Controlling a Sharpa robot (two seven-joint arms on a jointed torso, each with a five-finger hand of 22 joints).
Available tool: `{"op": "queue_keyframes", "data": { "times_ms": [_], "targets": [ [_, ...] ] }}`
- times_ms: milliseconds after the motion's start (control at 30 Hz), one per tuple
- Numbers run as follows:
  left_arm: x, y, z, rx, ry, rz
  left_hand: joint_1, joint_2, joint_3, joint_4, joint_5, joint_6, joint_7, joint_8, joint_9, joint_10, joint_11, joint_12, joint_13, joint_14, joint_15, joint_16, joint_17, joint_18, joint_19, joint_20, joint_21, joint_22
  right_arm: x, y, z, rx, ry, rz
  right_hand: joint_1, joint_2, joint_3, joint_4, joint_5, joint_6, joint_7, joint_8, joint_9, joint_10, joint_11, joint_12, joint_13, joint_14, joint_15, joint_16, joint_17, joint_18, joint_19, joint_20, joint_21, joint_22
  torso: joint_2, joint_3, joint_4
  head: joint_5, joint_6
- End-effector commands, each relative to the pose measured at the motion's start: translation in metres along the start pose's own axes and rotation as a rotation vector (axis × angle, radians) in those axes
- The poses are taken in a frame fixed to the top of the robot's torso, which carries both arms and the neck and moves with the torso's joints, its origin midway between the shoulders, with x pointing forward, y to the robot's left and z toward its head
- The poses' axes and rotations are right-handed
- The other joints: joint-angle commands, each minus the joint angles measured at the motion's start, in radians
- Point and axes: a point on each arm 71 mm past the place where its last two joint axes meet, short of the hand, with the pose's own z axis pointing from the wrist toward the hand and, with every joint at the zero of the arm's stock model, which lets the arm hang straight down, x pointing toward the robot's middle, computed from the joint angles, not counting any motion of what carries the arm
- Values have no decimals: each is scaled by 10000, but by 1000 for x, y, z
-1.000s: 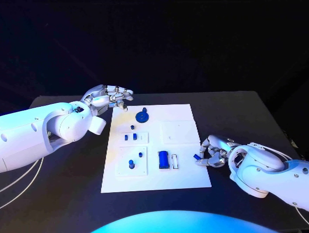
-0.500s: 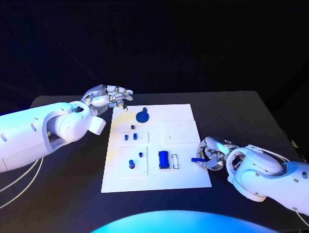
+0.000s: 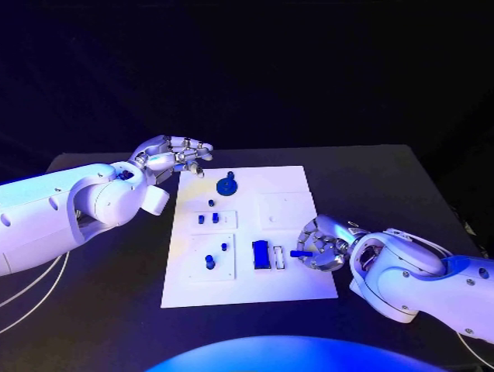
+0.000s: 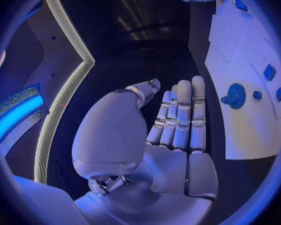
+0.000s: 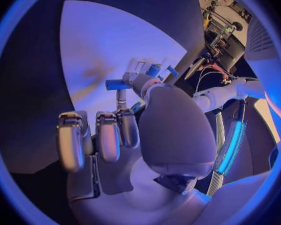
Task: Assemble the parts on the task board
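I have the right hand (image 3: 319,249) over the near right part of the task board (image 3: 286,287), pinching a small blue peg (image 3: 302,253) between thumb and a finger, the other fingers curled beside it. The peg sticks out leftward toward the dark blue block (image 3: 261,253) and the white slot piece (image 3: 280,256) beside it. I judge the step in hand is carrying this peg to its seat on the board, so I want to move slowly, keep the pinch firm, bring the peg flat over the white slot before lowering, and avoid knocking the block.

My left hand (image 3: 177,156) hangs at the board's far left corner with fingers loosely bent and nothing in it; I read it as released. It sits near the blue gear (image 3: 228,186), apart from it.

The right wrist view shows the pinch plainly: the peg (image 5: 119,84) lies crosswise at the fingertips (image 5: 129,79) above the white board (image 5: 103,45), which the head view leaves small. The left wrist view shows the left hand (image 4: 178,130) straight-fingered and holding nothing, with the gear (image 4: 235,95) on the board beyond it.
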Motion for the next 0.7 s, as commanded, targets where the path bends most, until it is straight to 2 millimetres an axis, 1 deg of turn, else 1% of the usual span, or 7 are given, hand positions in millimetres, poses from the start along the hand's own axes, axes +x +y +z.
{"op": "queue_keyframes", "data": {
  "times_ms": [33,167,233,267,333,467,700],
  "targets": [
    [4,-1,1,61,205,-58,28,11,21,36,27,-40,1,45,-11,-67,-1,48,-10,-53,-30,-58,-15,149,72,32,-45,-11,4,4,2,19,265,674,-180,38,64,4,-71,-70,-6,292,408,255,-78,29,1631,875,-57,25,1782,-76,964,-66,22,2546,15,-3,25,-33,-16],
    [4,-1,1,58,221,-61,28,11,21,36,27,-40,1,45,-11,-67,-1,48,-10,-53,-30,-58,-15,149,72,32,-45,-11,9,7,5,78,416,862,-500,45,102,64,-136,-104,-5,289,429,259,-76,26,1631,875,-54,24,1779,-72,959,-67,4,2541,13,-5,1,1,-33],
    [4,-1,1,57,220,-61,28,11,21,36,27,-40,1,45,-11,-67,-1,48,-10,-53,-30,-58,-15,149,72,32,-45,-11,11,7,7,121,461,911,-733,58,100,147,-222,-111,-3,284,435,267,-74,34,1638,877,-51,27,1786,-76,964,-65,20,2545,15,-4,4,14,-48],
    [4,-1,1,55,219,-60,28,11,21,36,27,-40,1,45,-11,-67,-1,48,-10,-53,-30,-58,-15,149,72,32,-45,-11,12,8,8,139,478,929,-1101,82,27,343,-338,-100,5,276,436,288,-65,60,1655,883,-45,37,1811,-81,972,-59,45,2552,15,-2,3,17,-53],
    [4,-1,1,53,219,-60,28,11,21,36,27,-40,1,45,-11,-67,-1,48,-10,-53,-30,-58,-15,149,72,32,-45,-11,14,9,9,160,511,963,-1370,108,-36,473,-251,-88,6,270,439,298,-64,68,1662,885,-45,41,1819,-82,974,-60,53,2554,8,4,-1,26,-56],
    [4,-1,1,50,228,-62,28,11,21,36,27,-40,1,45,-11,-67,-1,48,-10,-53,-30,-58,-15,149,72,32,-45,-11,16,11,12,187,554,974,-1607,120,-108,584,-248,-80,10,262,440,302,-62,68,1664,886,-44,43,1825,-85,978,-60,65,2557,11,4,-4,31,-60],
    [5,-1,1,38,254,-68,28,11,21,36,27,-40,1,45,-11,-67,-1,48,-10,-53,-30,-58,-15,149,72,32,-45,-11,21,13,16,259,760,865,-2090,160,-261,847,-403,-52,23,231,430,314,-50,77,1674,889,-37,49,1838,-87,982,-54,77,2560,12,8,0,58,-81]
  ]
}}
